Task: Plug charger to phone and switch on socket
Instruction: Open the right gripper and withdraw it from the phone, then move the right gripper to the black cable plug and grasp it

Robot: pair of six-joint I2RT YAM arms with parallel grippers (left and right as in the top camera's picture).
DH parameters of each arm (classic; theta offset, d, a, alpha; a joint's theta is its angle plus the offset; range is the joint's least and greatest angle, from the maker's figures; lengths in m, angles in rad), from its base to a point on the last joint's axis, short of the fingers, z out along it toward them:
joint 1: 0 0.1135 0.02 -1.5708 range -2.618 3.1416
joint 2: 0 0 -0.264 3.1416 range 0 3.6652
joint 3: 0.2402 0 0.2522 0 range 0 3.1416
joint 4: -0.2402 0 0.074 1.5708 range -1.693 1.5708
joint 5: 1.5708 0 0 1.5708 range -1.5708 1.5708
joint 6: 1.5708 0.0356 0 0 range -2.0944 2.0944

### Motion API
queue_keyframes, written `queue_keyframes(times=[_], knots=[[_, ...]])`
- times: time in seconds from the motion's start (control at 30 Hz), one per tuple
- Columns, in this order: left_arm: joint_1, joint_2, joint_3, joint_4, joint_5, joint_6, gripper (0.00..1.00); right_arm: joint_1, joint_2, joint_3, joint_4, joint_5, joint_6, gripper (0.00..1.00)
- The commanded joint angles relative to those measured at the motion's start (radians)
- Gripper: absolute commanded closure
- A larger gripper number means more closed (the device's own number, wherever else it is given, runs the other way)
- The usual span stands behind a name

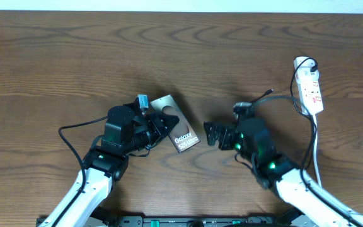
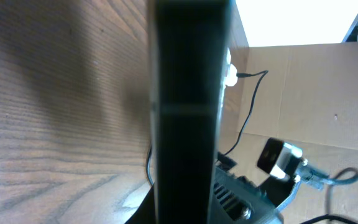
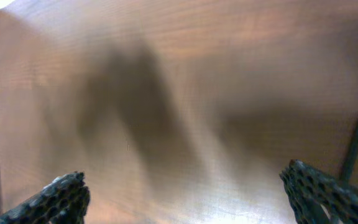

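My left tool (image 1: 164, 123) clamps the flat grey-brown Galaxy phone (image 1: 183, 135) at the middle of the tabletop (image 1: 74, 63), seemingly steadying it for plugging, while my right tool (image 1: 210, 133) gapes empty, the thin black charger cable (image 1: 282, 97) just behind it.

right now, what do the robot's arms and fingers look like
Left arm and right arm: white tubular links, black motor housings, small green lights. A thin black cable loops off the left one. The right fingers are black with honeycomb-textured pads.

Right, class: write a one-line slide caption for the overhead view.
Left jaws grip the phone, right jaws stand open beside it, socket lies far right.
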Motion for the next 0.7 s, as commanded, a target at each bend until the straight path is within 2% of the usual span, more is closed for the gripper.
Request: queue_keyframes(times=[0.0,0.13,0.23,0.67], knots=[[0.002,-0.009,0.014,0.011,0.021,0.021,0.92,-0.029,-0.003,0.135,-0.159,0.136,-0.031,0.01],[0.002,-0.009,0.014,0.011,0.021,0.021,0.92,-0.045,-0.003,0.279,-0.412,0.236,-0.024,0.01],[0.002,-0.009,0.014,0.011,0.021,0.02,0.92,-0.05,-0.003,0.348,-0.532,0.265,-0.024,0.01],[0.002,-0.009,0.014,0.012,0.074,0.02,0.93,-0.05,-0.002,0.362,-0.541,0.264,-0.025,0.01]])
